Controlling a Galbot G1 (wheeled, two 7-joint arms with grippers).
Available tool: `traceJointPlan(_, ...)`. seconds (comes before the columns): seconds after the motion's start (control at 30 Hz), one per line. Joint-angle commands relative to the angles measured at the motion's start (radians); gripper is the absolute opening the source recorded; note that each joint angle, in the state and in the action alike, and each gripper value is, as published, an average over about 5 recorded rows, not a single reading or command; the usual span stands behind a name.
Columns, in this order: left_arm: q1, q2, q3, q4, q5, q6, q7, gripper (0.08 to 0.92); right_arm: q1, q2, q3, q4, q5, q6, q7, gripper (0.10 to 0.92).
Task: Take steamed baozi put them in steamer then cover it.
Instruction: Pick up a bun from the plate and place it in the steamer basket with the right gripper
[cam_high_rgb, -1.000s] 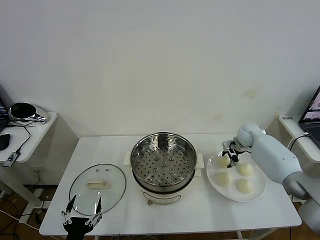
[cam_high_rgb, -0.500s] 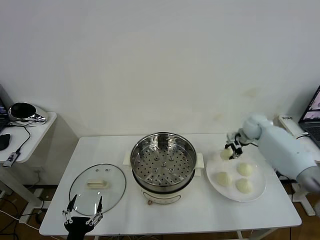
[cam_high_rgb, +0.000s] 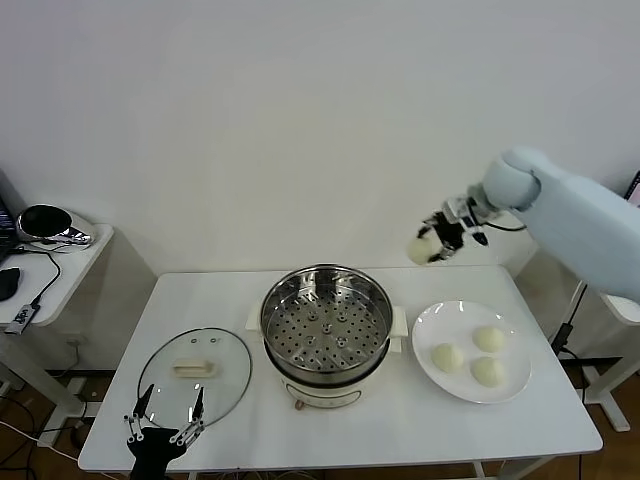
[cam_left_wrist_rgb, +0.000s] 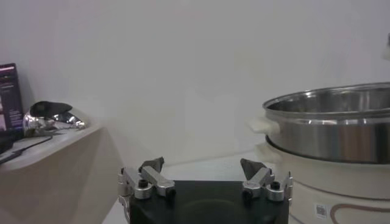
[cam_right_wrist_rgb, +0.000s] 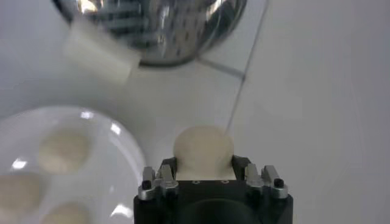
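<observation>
My right gripper (cam_high_rgb: 438, 240) is shut on one cream-white baozi (cam_high_rgb: 422, 249), held in the air above the table between the steamer and the plate. The right wrist view shows that baozi (cam_right_wrist_rgb: 203, 149) clamped between both fingers. The steel steamer (cam_high_rgb: 326, 320) stands open at the table's middle, and its perforated tray holds no baozi. Three baozi (cam_high_rgb: 447, 356) (cam_high_rgb: 489, 338) (cam_high_rgb: 487, 371) lie on the white plate (cam_high_rgb: 440, 322). The glass cover (cam_high_rgb: 195, 378) lies flat at the front left. My left gripper (cam_high_rgb: 160, 425) waits open at the table's front left edge, just before the cover.
The steamer's white side handle (cam_right_wrist_rgb: 100, 55) juts toward the plate (cam_right_wrist_rgb: 116, 176). A side table (cam_high_rgb: 55, 260) with a shiny object stands off to the left. A wall rises right behind the table.
My right gripper has lifted one baozi off the plate and carried it up and leftward. Three baozi stay on the plate. The left arm has not moved.
</observation>
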Motion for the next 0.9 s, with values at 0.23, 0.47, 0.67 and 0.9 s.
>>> traceJointPlan(0.23, 0.015, -0.010, -0.036, -0.001, -0.022, -0.008, 0.000, 0.823, 0.100, 0.319, -0.212, 0.021, -0.015, 0.130, 0.035, 0.577)
traceJointPlan(0.47, 0.017, -0.025, -0.040, -0.009, -0.018, -0.008, 0.001, 0.823, 0.044, 0.385, -0.240, -0.017, -0.163, 0.244, 0.082, 0.577)
traceJointPlan(0.67, 0.023, -0.029, -0.050, -0.010, -0.019, -0.009, 0.001, 0.823, -0.013, 0.391, -0.253, -0.041, -0.258, 0.317, 0.116, 0.577)
traceJointPlan(0.9, 0.028, -0.029, -0.058, -0.002, -0.019, -0.016, 0.000, 0.823, -0.044, 0.395, -0.248, -0.081, -0.325, 0.384, 0.141, 0.584)
